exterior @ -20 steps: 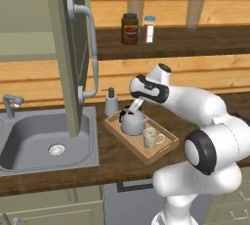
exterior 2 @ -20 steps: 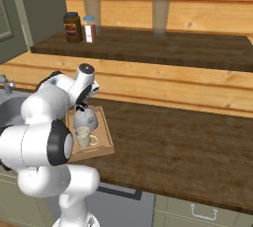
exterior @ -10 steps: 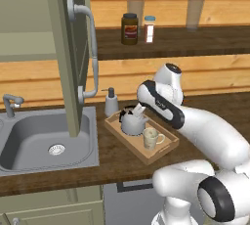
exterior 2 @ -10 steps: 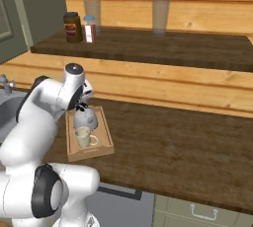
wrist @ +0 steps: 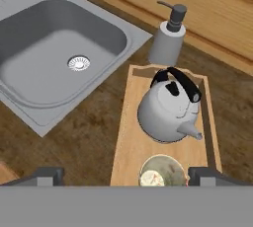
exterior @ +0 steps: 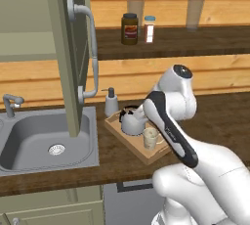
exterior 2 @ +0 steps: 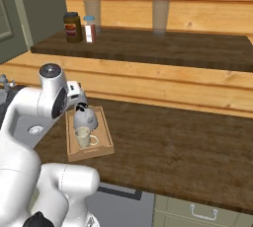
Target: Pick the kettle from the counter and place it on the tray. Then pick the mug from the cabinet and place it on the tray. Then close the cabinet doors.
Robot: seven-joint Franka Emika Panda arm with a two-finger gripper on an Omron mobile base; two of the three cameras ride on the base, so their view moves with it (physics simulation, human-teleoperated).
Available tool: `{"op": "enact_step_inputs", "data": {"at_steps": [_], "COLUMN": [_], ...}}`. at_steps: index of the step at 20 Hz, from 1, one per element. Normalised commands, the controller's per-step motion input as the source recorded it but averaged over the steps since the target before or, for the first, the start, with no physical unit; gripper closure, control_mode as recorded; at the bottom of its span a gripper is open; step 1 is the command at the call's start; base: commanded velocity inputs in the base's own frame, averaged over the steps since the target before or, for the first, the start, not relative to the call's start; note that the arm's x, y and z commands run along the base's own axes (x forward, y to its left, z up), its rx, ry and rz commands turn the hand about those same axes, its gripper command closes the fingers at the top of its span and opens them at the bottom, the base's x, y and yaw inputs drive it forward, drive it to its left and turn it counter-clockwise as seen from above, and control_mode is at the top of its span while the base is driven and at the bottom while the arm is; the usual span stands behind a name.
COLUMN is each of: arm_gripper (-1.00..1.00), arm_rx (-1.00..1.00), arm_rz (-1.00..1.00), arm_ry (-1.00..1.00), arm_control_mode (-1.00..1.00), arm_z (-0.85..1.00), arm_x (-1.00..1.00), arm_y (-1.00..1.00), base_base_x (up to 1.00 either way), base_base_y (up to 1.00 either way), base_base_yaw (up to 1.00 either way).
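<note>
The silver-grey kettle [wrist: 167,111] with its dark arched handle stands on the light wooden tray [wrist: 123,137]. The cream mug [wrist: 160,172] stands upright on the same tray, just in front of the kettle's spout. My gripper [wrist: 126,175] hangs open above the tray's near end, with nothing between its fingertips [wrist: 45,173]. From the left base the kettle [exterior: 131,121] and mug [exterior: 150,138] sit on the tray [exterior: 128,143], partly behind my forearm. The olive-green cabinet door [exterior: 66,48] stands open over the sink, its grey bar handle [exterior: 91,53] facing me.
A white soap dispenser [wrist: 168,37] stands just behind the tray. The steel sink [wrist: 54,53] lies to the tray's left. On the wooden shelf above stand a dark brown jar [exterior: 129,28] and a small white bottle [exterior: 149,28]. The counter [exterior 2: 173,142] runs on to the right.
My arm has drawn back and up from the tray, its elbow swinging right. Kettle, mug and tray have stayed in place, and the gripper has stayed open.
</note>
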Motion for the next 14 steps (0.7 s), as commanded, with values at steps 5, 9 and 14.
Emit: {"op": "enact_step_inputs", "data": {"at_steps": [5,9,14], "arm_gripper": [-1.0,-1.0,-1.0], "arm_rx": [0.0,0.0,0.0], "arm_rz": [-0.13,-0.13,-0.13], "arm_ry": [0.0,0.0,0.0], "arm_control_mode": [-1.0,-1.0,-1.0], "arm_z": [0.45,0.45,0.34], "arm_x": [-0.67,-0.68,-0.7], "arm_y": [-0.12,-0.18,-0.17], "base_base_x": [0.0,0.0,0.0], "base_base_y": [0.0,0.0,0.0], "base_base_yaw": [0.0,0.0,0.0]}}
